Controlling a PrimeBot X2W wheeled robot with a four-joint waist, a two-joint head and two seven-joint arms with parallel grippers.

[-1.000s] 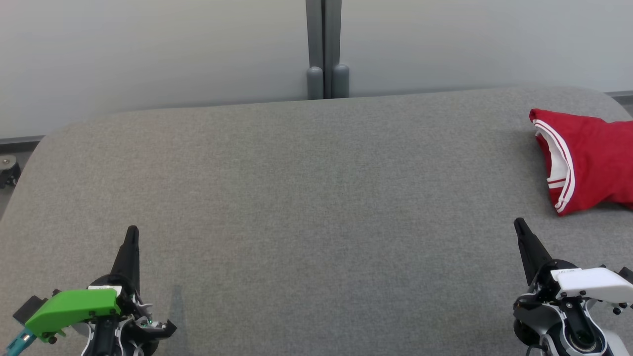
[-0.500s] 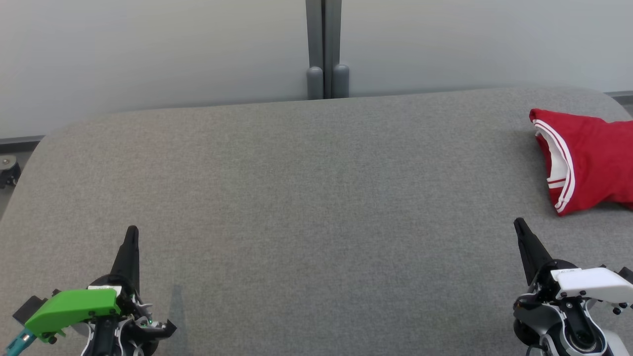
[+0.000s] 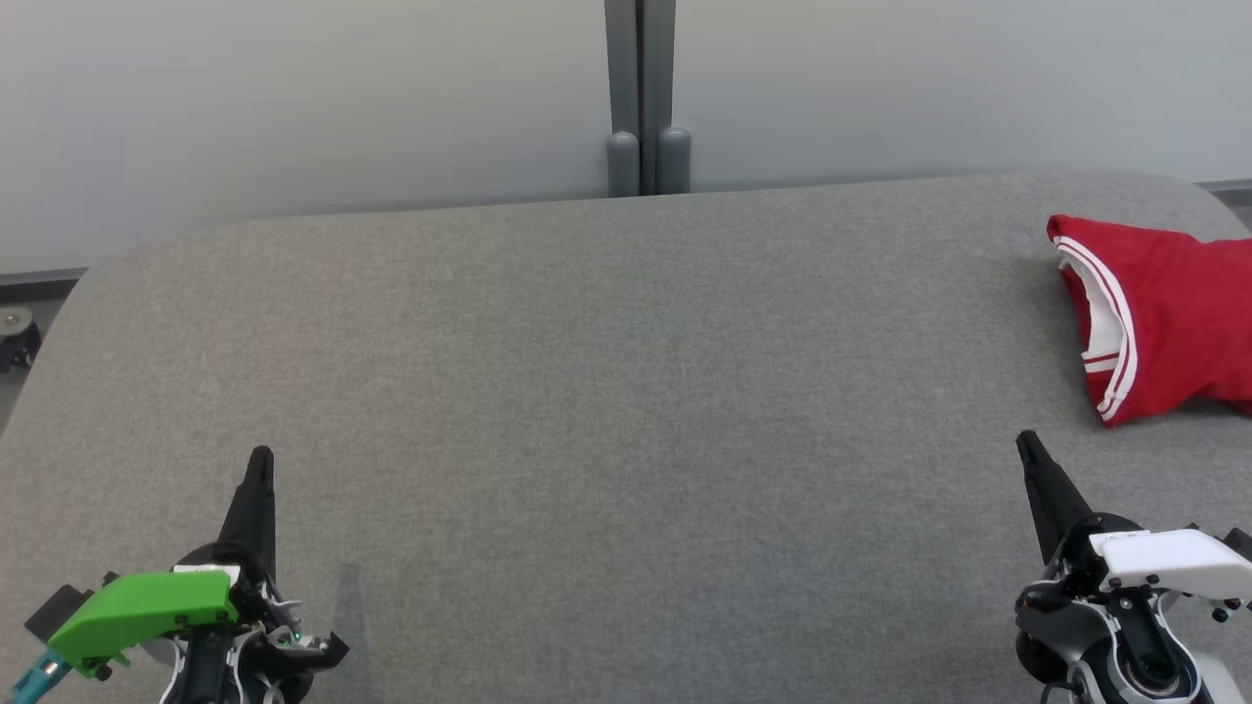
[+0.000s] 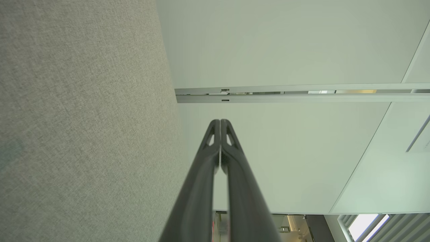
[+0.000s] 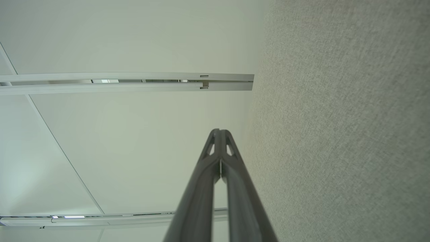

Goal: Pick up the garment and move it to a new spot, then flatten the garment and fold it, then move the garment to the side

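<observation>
The red garment point(image 3: 1164, 313), trimmed with white stripes, is seen lying bunched at the far right of the grey fabric-covered surface point(image 3: 626, 391), and it is cut off by the right edge of the head view. It is touched by nothing.

The right fingers point(image 3: 1051, 494) are held over the near right part of the surface. They are pressed together into a single dark point that is directed up the head view and slightly to the left. Their tip is placed near the garment's nearer edge but apart from it, and nothing is gripped between them. In the right wrist view the two fingers are seen meeting at their tips, with only a thin slit left lower down, and the grey cloth of the surface is seen along the right side.

The left fingers point(image 3: 256, 499) are held at the near left of the surface, well apart from the garment, likewise closed to a point and empty. In the left wrist view they are shown shut tip to tip against a pale wall point(image 4: 285, 43), with the surface along the left side.

A green cover point(image 3: 142, 606) is carried on the left wrist and a white cover point(image 3: 1164, 552) on the right. Behind the surface the pale wall is divided by a grey upright post point(image 3: 641, 88). A small caster point(image 3: 15, 332) is seen at the far left edge of the head view.
</observation>
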